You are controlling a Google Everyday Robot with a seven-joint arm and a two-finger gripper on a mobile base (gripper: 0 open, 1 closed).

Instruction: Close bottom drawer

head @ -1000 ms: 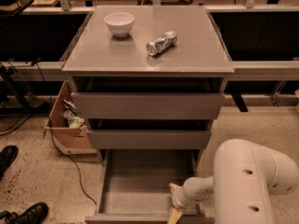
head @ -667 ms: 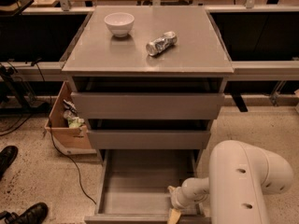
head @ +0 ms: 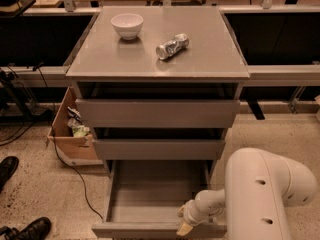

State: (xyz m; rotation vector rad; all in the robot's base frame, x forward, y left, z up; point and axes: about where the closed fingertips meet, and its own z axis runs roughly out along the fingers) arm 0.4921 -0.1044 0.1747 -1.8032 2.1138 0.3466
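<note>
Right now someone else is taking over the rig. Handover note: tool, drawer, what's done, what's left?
Tool: low at the front right corner of the bottom drawer, by its front panel; contact unclear.
Bottom drawer: pulled well out from the cabinet.
Cabinet top: white bowl and crushed can, not part of the job.
Done: arm is at the drawer front.
Left: most of the close; likely push the front panel straight in until it is shut.

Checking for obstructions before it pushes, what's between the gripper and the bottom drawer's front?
Nothing. In the camera view the gripper overlaps the front panel of the open bottom drawer, toward its right end, and no object shows between them.
</note>
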